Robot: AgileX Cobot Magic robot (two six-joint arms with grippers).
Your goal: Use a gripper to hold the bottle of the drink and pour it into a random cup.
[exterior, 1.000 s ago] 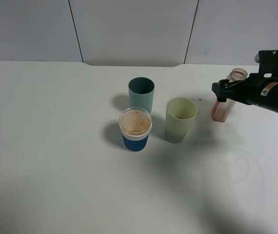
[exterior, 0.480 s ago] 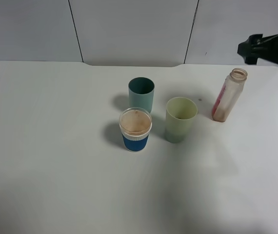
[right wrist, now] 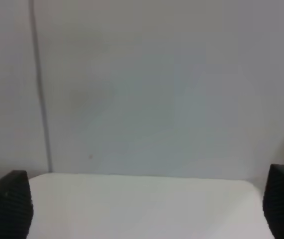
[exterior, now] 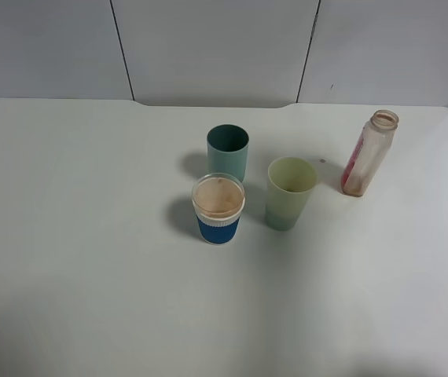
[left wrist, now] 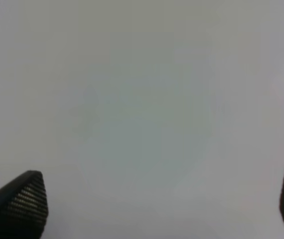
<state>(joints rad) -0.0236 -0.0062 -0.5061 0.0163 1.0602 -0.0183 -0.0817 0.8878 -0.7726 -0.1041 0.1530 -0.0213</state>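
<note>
The bottle [exterior: 369, 152] stands upright and capless at the right of the table, with a red label and only a little brown residue at its base. The pale yellow-green cup [exterior: 291, 192] stands to its left, near the middle. No gripper shows in the exterior high view. In the left wrist view my left gripper [left wrist: 157, 201] is open over bare white table, with nothing between its fingertips [left wrist: 22, 201]. In the right wrist view my right gripper [right wrist: 147, 204] is open and empty, facing the back wall above the table's far edge.
A dark teal cup [exterior: 228, 151] stands behind a blue-sleeved clear cup [exterior: 218, 208] that has brownish contents. Both are left of the yellow-green cup. Grey wall panels [exterior: 216, 47] close off the back of the white table [exterior: 90, 259].
My right gripper was around the bottle a second ago. It let go, rose up and to the right, and has left the exterior view. The bottle stays upright in place.
</note>
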